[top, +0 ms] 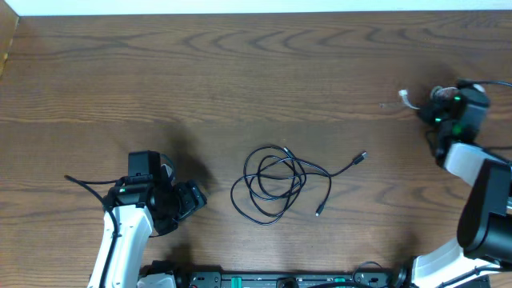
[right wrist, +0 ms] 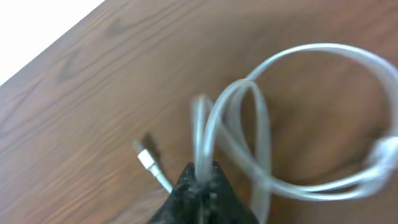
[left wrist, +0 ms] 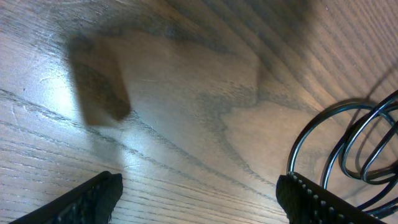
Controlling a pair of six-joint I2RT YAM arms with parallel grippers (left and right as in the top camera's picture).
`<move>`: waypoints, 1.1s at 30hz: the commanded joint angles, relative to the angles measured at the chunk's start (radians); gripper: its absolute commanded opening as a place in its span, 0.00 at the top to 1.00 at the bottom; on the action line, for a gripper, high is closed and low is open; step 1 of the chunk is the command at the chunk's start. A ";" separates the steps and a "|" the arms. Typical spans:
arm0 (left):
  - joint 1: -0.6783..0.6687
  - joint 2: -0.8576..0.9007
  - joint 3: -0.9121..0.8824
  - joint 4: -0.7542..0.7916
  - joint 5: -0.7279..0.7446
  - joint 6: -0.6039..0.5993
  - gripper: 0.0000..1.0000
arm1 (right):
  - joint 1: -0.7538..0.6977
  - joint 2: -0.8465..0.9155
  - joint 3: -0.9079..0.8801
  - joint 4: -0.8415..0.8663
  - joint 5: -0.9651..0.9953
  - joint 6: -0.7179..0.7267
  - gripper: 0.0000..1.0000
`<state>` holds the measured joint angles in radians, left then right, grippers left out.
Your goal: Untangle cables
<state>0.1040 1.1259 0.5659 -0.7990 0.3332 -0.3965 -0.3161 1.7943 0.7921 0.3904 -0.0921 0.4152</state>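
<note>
A dark wood counter (top: pixel 240 72) fills the overhead view. The left arm (top: pixel 128 232) comes in from the near edge on the left, and the right arm (top: pixel 484 208) comes in on the right and reaches toward the far right side.

The left tool (top: pixel 190 200) sits low over the counter, just left of centre. Its two fingers are wide apart, with only bare wood between them. The right tool (right wrist: pixel 202 180) is far out to the right. Its fingers are pinched together on strands of the white cable (right wrist: pixel 298 53).

The black cable (top: pixel 272 184) lies in a loose coil of overlapping loops at the middle of the counter, near the left tool but not touching it. In the left wrist view its loops curve in at the right edge, beside one fingertip (left wrist: pixel 311 199). From overhead the loops cross so closely that I cannot tell whether this is one cord or two.

The white cable is well apart from the black coil. It rises from the closed fingertips into a wide, blurred loop above the wood.

Two black plug ends trail out of the coil to the right. One plug (top: pixel 362 157) points toward the far right, and the other (top: pixel 318 212) lies nearer the front edge. A white plug (right wrist: pixel 145 158) lies on the counter just left of the right tool's tip.
</note>
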 commanded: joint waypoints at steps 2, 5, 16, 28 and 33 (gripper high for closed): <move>0.002 0.004 -0.002 0.001 -0.013 -0.002 0.15 | -0.103 -0.012 0.016 -0.002 -0.022 0.033 0.78; 0.002 0.004 -0.002 0.001 -0.013 -0.002 0.15 | -0.143 -0.012 0.016 0.000 -0.076 0.034 0.73; 0.002 0.004 -0.002 0.001 -0.013 -0.002 0.15 | -0.131 -0.115 0.257 -0.512 0.001 0.054 0.01; 0.002 0.004 -0.002 0.001 -0.012 -0.002 0.15 | 0.084 -0.139 0.500 -1.038 0.015 -0.069 0.01; 0.002 0.004 -0.002 0.000 -0.005 -0.002 0.18 | 0.221 -0.131 0.445 -1.139 -0.120 -0.151 0.01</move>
<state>0.1040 1.1259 0.5659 -0.7986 0.3340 -0.3965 -0.1764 1.6508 1.2804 -0.7315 -0.1139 0.3408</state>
